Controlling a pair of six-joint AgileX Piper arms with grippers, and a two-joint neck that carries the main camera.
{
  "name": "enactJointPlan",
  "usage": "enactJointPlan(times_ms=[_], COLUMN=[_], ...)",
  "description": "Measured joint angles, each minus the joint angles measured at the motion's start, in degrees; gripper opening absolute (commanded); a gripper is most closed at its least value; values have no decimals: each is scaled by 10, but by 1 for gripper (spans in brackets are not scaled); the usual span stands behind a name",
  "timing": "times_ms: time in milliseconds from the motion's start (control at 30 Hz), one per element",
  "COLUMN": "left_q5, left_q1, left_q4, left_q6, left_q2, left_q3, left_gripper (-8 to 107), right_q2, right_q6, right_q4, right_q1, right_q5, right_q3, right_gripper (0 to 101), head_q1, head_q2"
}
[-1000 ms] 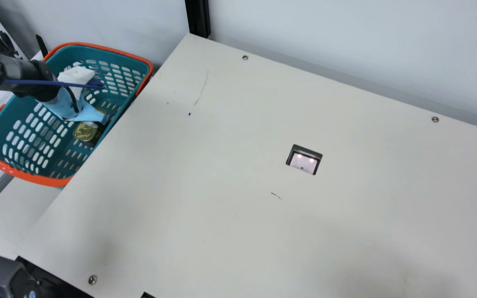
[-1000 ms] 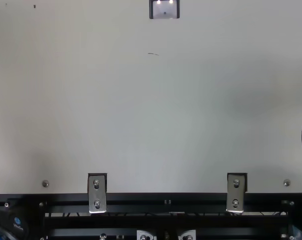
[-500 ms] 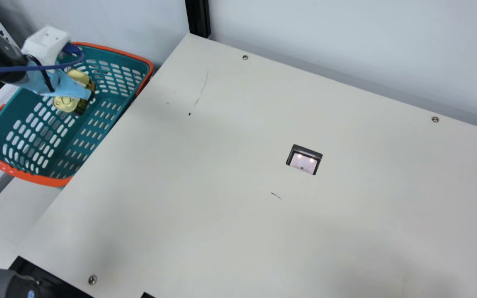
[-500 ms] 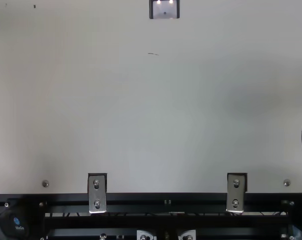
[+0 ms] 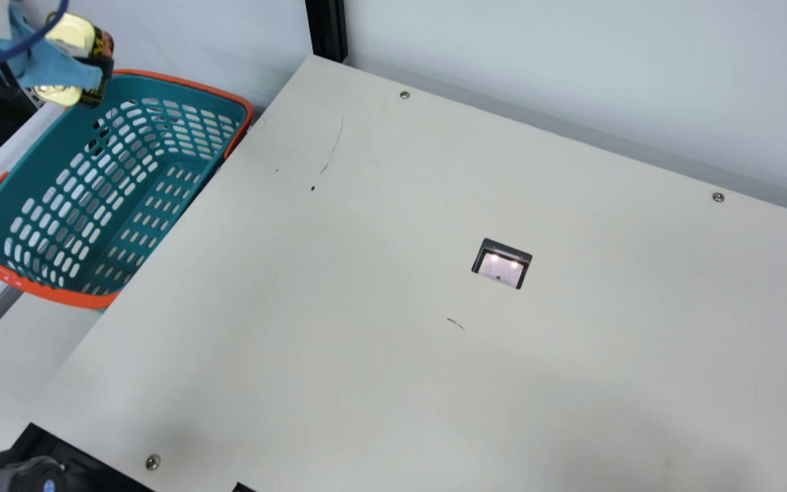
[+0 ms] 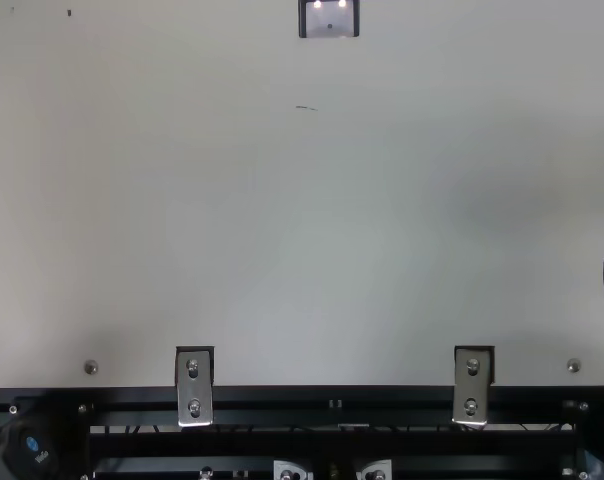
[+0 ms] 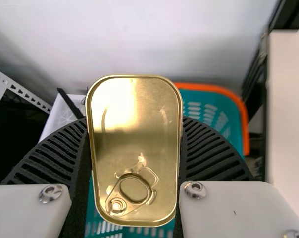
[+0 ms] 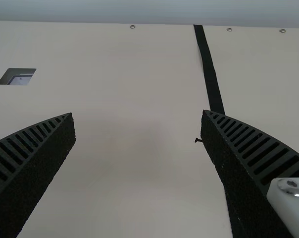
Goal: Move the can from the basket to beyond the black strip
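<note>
Well, the oblong metal can with its gold ring-pull lid (image 7: 134, 116): it was out of the basket, held aloft by its rim; whether directly over or just beside that rim, I couldn't tell.
Left black ribbed gripper (image 7: 133, 121): it had the can clamped between its fingers, one against each side.
Teal plastic basket with the orange rim (image 5: 182, 81): the lift out of it looked finished, so carrying seemed the step in hand.
Right black ribbed gripper (image 8: 137, 114): its fingers were spread well apart over the cream table (image 5: 366, 205), grasping nothing.
Long thin black strip (image 8: 209, 69): it lay across the table, the can still to be brought past it. The next move called for a level carry inward, clear of the rim, perhaps with a handover between arms.
</note>
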Motion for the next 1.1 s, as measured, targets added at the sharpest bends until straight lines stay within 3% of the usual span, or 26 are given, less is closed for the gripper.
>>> enactJointPlan(times_ms=[700,800,1100], left_q5=[370,395,394], left_q1=[-30,-33,-36], left_q4=[-63,-55,-51], left_q6=[-118,-117,-119], left_q2=[-110,-117,-117], left_q3=[-54,-54,-57], left_gripper=[10,10,10], right_q2=[0,0,0], right_q6=[0,0,0], right_q4=[0,0,0], right_q1=[0,0,0], right_q5=[0,0,0], right_q3=[0,0,0], right_gripper=[101,101,101], head_q1=[3,0,0], head_q2=[0,0,-3])
